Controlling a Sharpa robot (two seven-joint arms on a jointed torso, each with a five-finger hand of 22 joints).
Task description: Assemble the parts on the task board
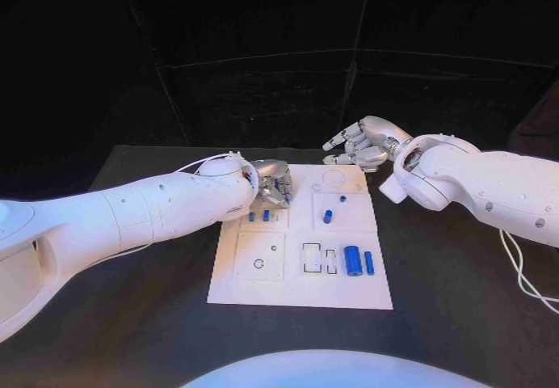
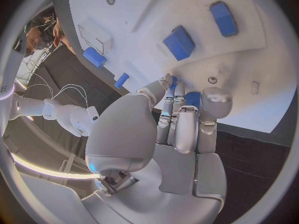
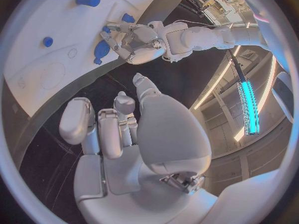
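The white task board (image 1: 300,287) lies mid-table. My left hand (image 1: 274,182) hangs over its far left corner and pinches a small blue part (image 2: 192,98) between thumb and fingertips. Just nearer than that hand, two blue parts (image 1: 258,216) stand in the board; the left wrist view shows them as blocks (image 2: 179,42). A small blue cylinder (image 1: 327,216) and a blue dot (image 1: 342,198) sit at the far right. A thick blue cylinder (image 1: 352,260) and a thinner one (image 1: 369,262) lie further forward. My right hand (image 1: 363,141) hovers beyond the board's far edge, fingers loosely bent and holding nothing.
Black table (image 1: 140,323) surrounds the board on all sides. A white cable (image 1: 524,275) trails from the right arm over the table's right side. Empty recesses (image 1: 260,256) and slots (image 1: 313,257) mark the board's near half.
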